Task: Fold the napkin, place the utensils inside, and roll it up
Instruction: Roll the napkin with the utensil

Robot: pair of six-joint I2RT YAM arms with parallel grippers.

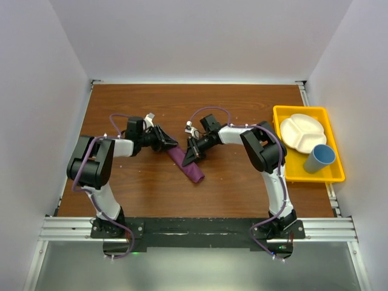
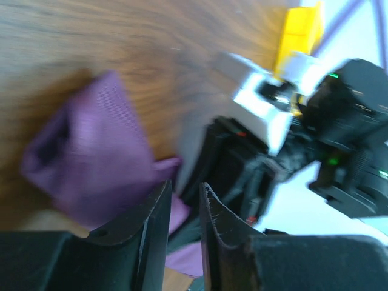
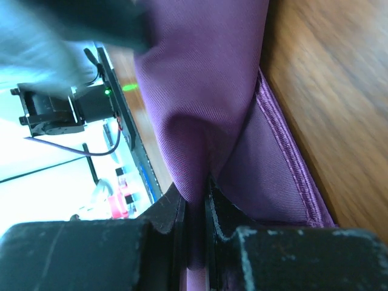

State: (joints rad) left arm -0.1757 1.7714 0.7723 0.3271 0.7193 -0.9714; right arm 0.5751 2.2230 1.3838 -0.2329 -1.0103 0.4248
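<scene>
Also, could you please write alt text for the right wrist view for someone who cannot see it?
The right gripper pinches a fold of the plum-purple napkin between its closed black jaws. The cloth fills the middle of the frame, its stitched hem lying on the wooden table at the right.

Napkin [image 1: 191,168] between both jaws; plate [image 1: 302,132] and cup [image 1: 319,159] in tray [image 1: 291,168], far right.
</scene>
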